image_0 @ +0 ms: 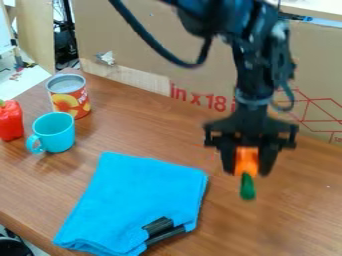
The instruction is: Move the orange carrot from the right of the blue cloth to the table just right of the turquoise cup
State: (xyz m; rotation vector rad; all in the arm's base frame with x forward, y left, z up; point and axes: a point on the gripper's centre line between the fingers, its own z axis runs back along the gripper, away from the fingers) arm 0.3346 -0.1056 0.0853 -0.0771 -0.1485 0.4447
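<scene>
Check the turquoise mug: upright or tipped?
Upright. The turquoise mug stands on the table, its open rim facing up and its handle at the side.

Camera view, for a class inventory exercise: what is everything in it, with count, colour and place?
Cloth: one, blue, folded, on the table's near left
Dark pieces: two, black, at the cloth's lower right; kind unclear
Mug: one, turquoise, left, behind the cloth
Can: one, silver top, red and yellow label, behind the mug
Pepper: one, red, left edge
Orange thing: one, green tip pointing down, between the gripper's fingers
Table: one, brown, beneath
Cardboard: one stretch, tan with red print, along the back
Board: one, light wood, upper left
Gripper: one, black, right of the cloth
Arm: one, black, from the top edge
Cable: one, dark, looping beside the arm
</scene>
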